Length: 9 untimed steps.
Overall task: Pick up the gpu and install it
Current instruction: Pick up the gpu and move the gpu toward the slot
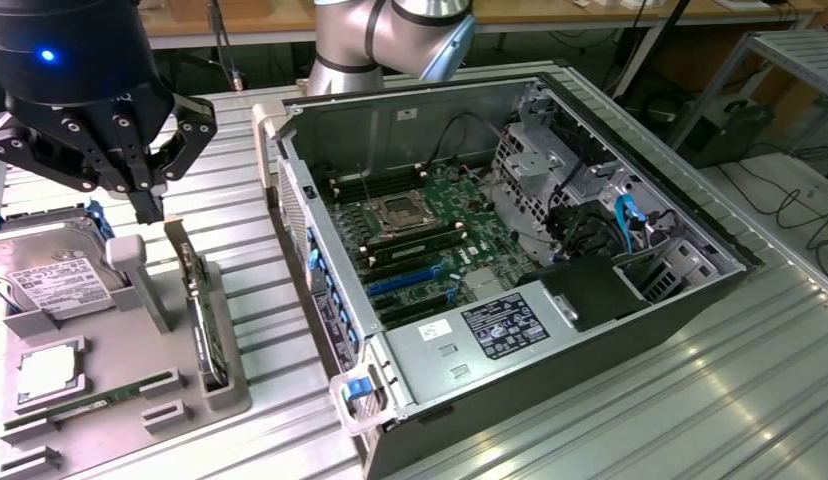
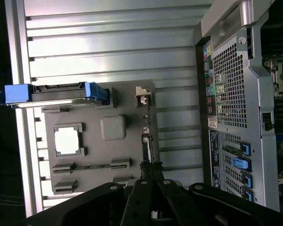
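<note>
1. Jaws pressed together with nothing visibly pinched. The black fingertips (image 1: 149,205) (image 2: 153,168) hang over the grey parts tray (image 1: 121,345) (image 2: 92,150), in line with the gpu (image 1: 190,290) (image 2: 148,139). Whether they touch it cannot be told.
2. The gpu stands on edge in a slot holder on the tray side nearest the computer case (image 1: 387,130) (image 2: 228,94). It is seen edge-on, so its faces are hidden.
3. A hard drive (image 1: 54,275) (image 2: 61,92) with blue rails sits upright in the tray. The print on its white label is too small to read.
4. In the open case, the power supply (image 1: 448,350) has a black-and-white label that is also unreadable.
5. A CPU (image 1: 47,370) (image 2: 67,140) and a RAM stick (image 1: 101,400) (image 2: 92,165) lie in the tray. The picture edge cuts the tray off in the exterior view.
6. The case lies on its side on the ribbed metal desk (image 1: 654,400) (image 2: 108,47), with the motherboard (image 1: 428,240) exposed.
</note>
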Motion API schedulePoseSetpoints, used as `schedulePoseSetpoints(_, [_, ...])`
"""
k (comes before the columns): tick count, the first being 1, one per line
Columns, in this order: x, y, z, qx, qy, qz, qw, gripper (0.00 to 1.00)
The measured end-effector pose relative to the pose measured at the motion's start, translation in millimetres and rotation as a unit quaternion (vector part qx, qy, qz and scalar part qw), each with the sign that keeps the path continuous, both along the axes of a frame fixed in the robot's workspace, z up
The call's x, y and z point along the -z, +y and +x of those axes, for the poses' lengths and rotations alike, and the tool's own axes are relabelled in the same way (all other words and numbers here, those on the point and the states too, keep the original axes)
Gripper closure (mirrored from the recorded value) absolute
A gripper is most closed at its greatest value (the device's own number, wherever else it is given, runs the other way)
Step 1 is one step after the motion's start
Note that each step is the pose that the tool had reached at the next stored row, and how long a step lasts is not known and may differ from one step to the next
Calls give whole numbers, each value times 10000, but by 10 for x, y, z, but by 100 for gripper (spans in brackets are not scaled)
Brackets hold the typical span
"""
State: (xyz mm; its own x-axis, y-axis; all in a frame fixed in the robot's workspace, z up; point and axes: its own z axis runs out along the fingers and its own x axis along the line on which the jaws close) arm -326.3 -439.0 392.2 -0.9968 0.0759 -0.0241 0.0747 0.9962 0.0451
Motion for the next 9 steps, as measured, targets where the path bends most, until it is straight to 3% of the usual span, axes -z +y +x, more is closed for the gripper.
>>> schedulePoseSetpoints(6, [0,0,0,0,0,0,10000,88])
schedulePoseSetpoints(9, [0,0,0,0,0,0,10000,70])
